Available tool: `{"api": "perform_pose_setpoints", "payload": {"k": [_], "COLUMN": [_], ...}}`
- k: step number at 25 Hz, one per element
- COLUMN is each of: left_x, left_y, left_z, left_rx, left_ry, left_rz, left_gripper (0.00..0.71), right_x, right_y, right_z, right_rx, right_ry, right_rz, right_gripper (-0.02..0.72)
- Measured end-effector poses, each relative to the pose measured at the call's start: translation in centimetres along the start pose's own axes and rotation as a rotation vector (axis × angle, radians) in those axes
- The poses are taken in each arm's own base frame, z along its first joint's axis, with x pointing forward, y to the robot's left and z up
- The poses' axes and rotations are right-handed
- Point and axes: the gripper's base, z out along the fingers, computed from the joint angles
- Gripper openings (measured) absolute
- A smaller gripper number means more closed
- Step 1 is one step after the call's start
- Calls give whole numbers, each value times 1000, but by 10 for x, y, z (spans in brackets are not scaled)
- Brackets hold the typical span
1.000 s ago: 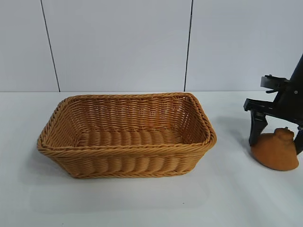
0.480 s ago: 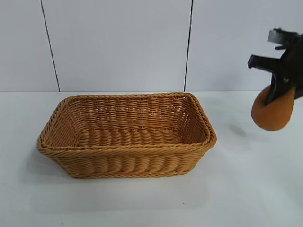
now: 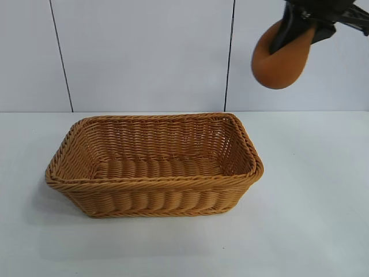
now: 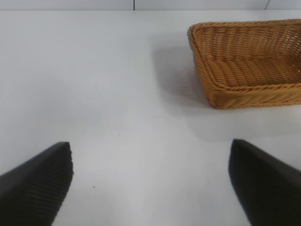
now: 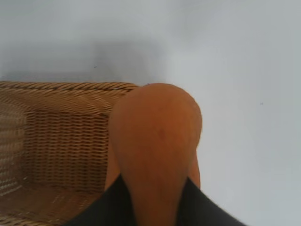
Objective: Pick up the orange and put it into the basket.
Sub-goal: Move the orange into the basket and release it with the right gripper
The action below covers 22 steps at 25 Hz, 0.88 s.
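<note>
One broad white tabletop fills the near ground, matte and plain, running back to a pale panelled wall crossed by two thin dark seams. Sitting on that surface, left of centre, is the large rectangular tan-golden wicker basket with flaring sides and a braided rim, and nothing lies inside it. High above its right end, against the wall, the right gripper has its black fingers clenched around the narrow end of the dull-orange pear, whose rounded bulk hangs down in the air, well clear of the table. From the right wrist the fruit hangs over the basket's corner rim. The left gripper hovers released over bare table, beside the basket.
</note>
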Motion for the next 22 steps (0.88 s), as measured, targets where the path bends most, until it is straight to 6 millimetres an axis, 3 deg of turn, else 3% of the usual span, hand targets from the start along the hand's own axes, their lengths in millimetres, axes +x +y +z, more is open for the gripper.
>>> {"api": "perform_pose_setpoints", "payload": {"k": [5, 9, 15, 18, 22], "left_x": [0, 0, 0, 0, 0], "left_y": [0, 0, 0, 0, 0], "left_z": [0, 0, 0, 0, 0], "left_rx": [0, 0, 0, 0, 0], "left_ry": [0, 0, 0, 0, 0], "left_rz": [0, 0, 0, 0, 0], "left_gripper": [642, 642, 642, 642, 642], "right_x": [10, 19, 51, 59, 57], "right_y": [22, 12, -6, -9, -8], "right_z": [41, 87, 153, 162, 161], "right_rx": [-29, -2, 38, 46, 43], "right_ry": [11, 34, 169, 214, 210], "right_rz": [-39, -27, 20, 29, 31], "right_gripper": [63, 63, 63, 63, 67]}}
